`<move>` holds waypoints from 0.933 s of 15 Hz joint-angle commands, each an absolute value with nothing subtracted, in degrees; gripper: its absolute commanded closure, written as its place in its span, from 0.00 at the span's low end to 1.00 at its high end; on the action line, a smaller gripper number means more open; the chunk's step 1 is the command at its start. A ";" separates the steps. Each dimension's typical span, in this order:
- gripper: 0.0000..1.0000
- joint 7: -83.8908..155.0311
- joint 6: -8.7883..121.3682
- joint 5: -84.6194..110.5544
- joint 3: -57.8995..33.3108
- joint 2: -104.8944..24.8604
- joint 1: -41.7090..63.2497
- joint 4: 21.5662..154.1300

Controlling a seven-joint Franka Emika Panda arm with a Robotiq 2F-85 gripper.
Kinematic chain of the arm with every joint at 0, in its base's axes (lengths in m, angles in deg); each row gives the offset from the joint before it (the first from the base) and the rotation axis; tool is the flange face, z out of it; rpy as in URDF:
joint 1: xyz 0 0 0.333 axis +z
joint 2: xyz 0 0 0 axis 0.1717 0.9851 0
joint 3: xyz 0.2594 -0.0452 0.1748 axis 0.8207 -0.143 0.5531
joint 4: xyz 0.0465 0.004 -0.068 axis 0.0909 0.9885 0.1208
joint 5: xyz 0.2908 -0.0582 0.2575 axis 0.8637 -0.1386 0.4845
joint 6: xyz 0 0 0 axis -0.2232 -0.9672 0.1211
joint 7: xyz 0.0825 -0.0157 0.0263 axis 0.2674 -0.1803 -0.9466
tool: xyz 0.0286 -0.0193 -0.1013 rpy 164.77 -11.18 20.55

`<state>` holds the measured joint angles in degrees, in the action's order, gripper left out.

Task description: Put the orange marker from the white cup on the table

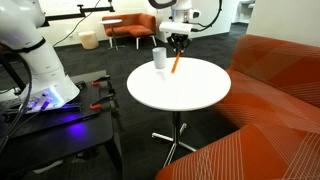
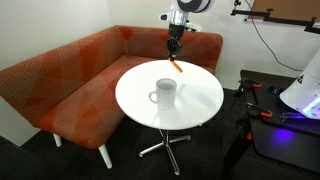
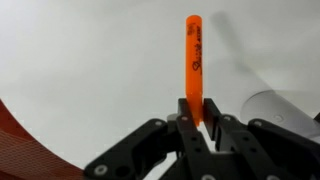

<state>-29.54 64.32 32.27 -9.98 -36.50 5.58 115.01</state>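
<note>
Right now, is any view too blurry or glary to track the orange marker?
Wrist view: orange marker in focus in the tool, white cup soft at the edge. In both exterior views: marker tiny but distinct against the table, light even, no glare; purple glow far from it.

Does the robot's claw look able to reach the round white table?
Probably yes: the gripper, shut on the thin orange marker, hangs over the round white table near the small white cup; nothing blocks it.

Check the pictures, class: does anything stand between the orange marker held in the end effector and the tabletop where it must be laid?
Nothing visible does. The end effector grips the orange marker over bare table. The white cup stands off to one side, not beneath the marker.
</note>
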 commanded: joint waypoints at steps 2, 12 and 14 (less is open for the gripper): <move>0.95 -23.61 63.06 28.04 -8.58 -31.94 4.19 110.72; 0.13 -19.52 63.56 24.56 -7.37 -30.74 3.07 109.10; 0.01 -19.91 64.05 24.26 -7.15 -31.90 2.98 109.77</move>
